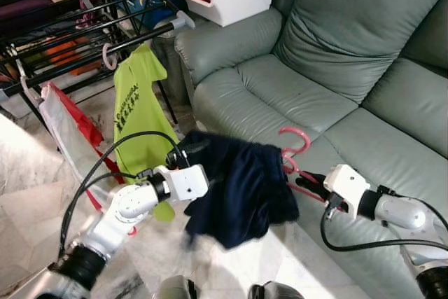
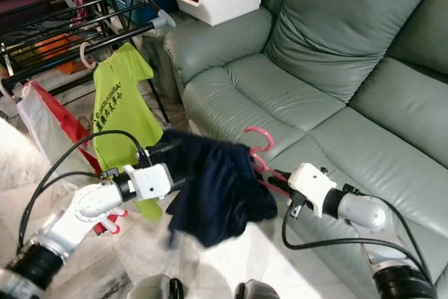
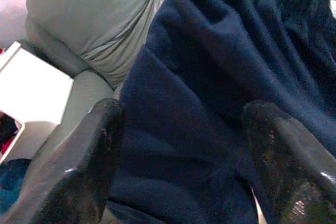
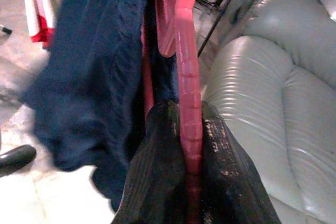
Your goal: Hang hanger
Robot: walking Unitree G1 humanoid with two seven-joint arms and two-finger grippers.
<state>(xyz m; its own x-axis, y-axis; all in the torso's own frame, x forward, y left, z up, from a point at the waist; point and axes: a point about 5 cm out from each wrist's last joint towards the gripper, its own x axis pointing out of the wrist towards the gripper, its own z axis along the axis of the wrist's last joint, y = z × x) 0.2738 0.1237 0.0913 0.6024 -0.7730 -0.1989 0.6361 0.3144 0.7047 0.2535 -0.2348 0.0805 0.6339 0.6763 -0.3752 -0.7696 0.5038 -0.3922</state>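
The right gripper pinches the pink hanger (navy garment draped on it), the left gripper gapes beside the cloth; carrying to the drying rack comes next.

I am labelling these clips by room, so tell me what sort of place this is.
Most likely a home living room used for drying laundry: a grey-green sofa, a drying rack with a lime shirt hanging from it, and a pale tiled floor.

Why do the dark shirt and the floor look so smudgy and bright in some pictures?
In the left eye view, sunlight washes out the floor and the navy garment has a smeared lower edge; the left wrist view is soft, its fingers too near; the right wrist view blurs the navy garment.
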